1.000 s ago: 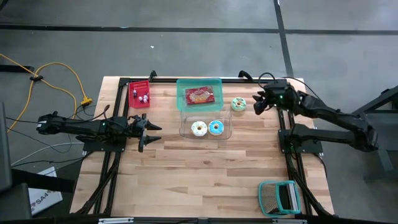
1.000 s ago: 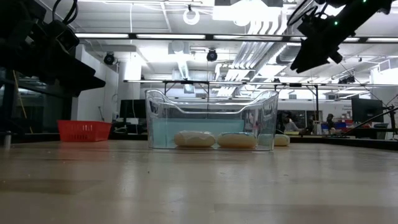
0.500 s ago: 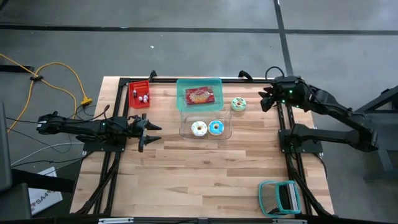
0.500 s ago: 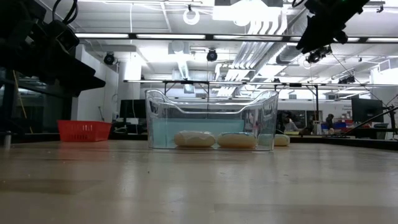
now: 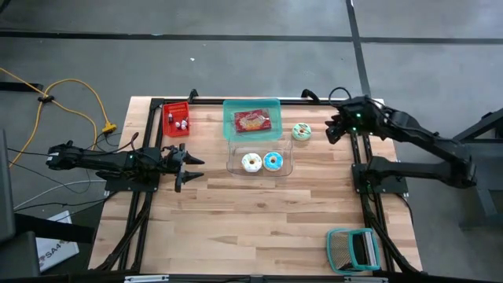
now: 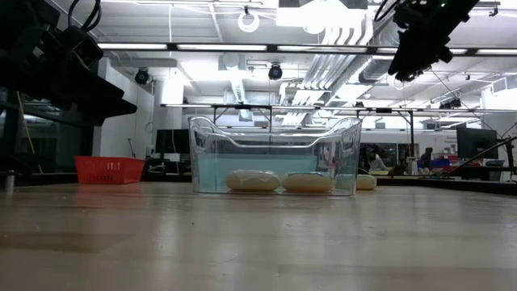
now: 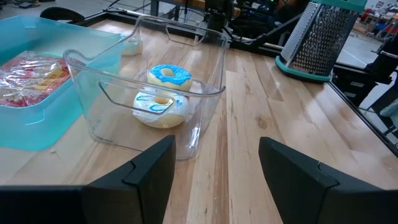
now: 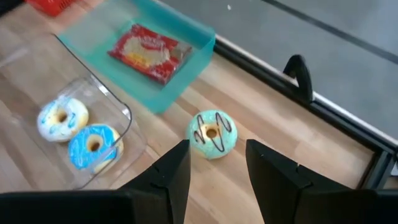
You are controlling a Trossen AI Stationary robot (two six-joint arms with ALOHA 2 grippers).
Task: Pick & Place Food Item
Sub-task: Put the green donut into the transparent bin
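Note:
A mint-green donut [image 5: 301, 131] with dark drizzle lies flat on the wooden table, right of a clear bin [image 5: 259, 157]. It also shows in the right wrist view [image 8: 212, 133]. The bin holds a white donut [image 5: 251, 163] and a blue donut [image 5: 273, 162], both resting on its floor. My right gripper [image 5: 334, 130] hangs open, high above the table and a little to the right of the green donut, tipped down toward it, with nothing between its fingers [image 8: 217, 168]. My left gripper [image 5: 189, 165] waits open at the table's left, pointing at the bin [image 7: 149, 99].
A teal tray [image 5: 271, 104] holding a red snack packet [image 5: 253, 121] sits just behind the bin. A small red basket [image 5: 176, 119] stands at the far left and a teal-framed grater [image 5: 354, 250] at the near right. Bare wood lies in front of the bin.
My right gripper has risen higher above the table's far right and drawn back a little toward the right edge, away from the green donut. Its fingers keep the same gap. The donuts and the bin have stayed where they were.

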